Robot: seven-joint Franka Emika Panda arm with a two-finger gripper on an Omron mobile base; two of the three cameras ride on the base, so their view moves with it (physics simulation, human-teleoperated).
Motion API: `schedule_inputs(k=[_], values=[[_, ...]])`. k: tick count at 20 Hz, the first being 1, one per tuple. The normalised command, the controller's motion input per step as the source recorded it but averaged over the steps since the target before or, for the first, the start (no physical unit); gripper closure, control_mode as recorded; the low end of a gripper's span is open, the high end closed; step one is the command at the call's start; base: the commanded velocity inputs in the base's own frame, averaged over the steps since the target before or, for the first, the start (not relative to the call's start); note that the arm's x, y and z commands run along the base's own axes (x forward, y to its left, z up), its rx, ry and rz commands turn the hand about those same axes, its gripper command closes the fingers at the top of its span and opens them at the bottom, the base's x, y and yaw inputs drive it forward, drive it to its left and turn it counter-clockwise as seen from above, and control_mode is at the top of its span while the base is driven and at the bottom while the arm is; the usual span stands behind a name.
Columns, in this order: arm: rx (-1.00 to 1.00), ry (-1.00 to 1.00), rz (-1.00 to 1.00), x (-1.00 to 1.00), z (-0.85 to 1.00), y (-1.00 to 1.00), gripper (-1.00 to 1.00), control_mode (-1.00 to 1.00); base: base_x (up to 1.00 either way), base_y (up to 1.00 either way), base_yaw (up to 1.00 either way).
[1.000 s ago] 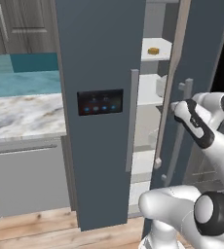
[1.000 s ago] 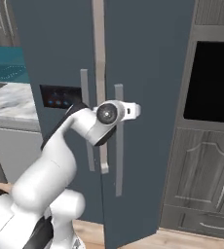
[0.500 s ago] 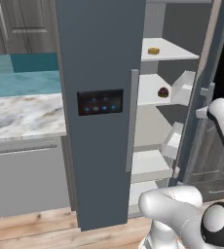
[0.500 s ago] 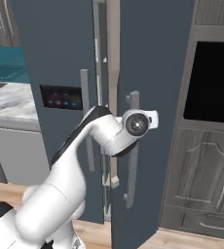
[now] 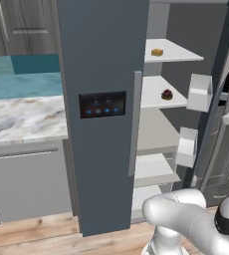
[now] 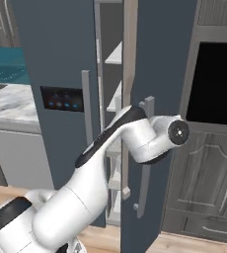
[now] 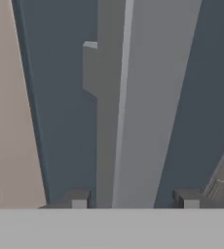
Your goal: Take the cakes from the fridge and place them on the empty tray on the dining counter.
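The slate-blue fridge [image 5: 96,74] stands with its right door [image 6: 160,59] swung partly open. Inside, the yellow-orange cake [image 5: 157,52] sits on an upper shelf. The dark round cake [image 5: 167,94] rests on the shelf below it. My gripper [image 7: 133,199] is open around the door's long grey handle [image 7: 133,97], which runs up between the two fingertips. In the right base view my arm reaches across to that handle [image 6: 146,163]. The tray and the dining counter are out of view.
Two pale door bins [image 5: 200,92] hang on the inside of the open door. A marbled counter [image 5: 22,112] with a teal backsplash lies left of the fridge. A black oven [image 6: 216,84] set in wood-grain cabinets stands to the right.
The right door has swung wider open with my gripper around its handle. My arm followed it to the right, and both cakes and the door bins now show.
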Motion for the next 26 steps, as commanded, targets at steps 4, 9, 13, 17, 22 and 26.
schedule_inputs(k=[4, 9, 13, 17, 22, 26], values=[[0.0, -0.03, 0.08, -0.21, -0.16, 0.0, -1.0, -1.0, 0.0, 0.0, 0.0], [0.0, -0.36, -0.12, -0.9, -0.04, 0.0, -1.0, -1.0, 0.0, 0.0, 0.0], [-0.11, -0.55, -0.13, -1.0, 0.0, 0.25, -1.0, -1.0, 0.0, 0.0, 0.0], [-0.21, -0.25, 0.0, -0.46, 0.0, 1.0, -1.0, -1.0, 0.0, 0.0, 0.0], [-0.29, -0.3, 0.0, -0.32, 0.01, 1.0, -1.0, -1.0, 0.0, 0.0, 0.0], [-0.28, -0.28, 0.0, -0.26, 0.04, 1.0, -1.0, -1.0, 0.0, 0.0, 0.0]])
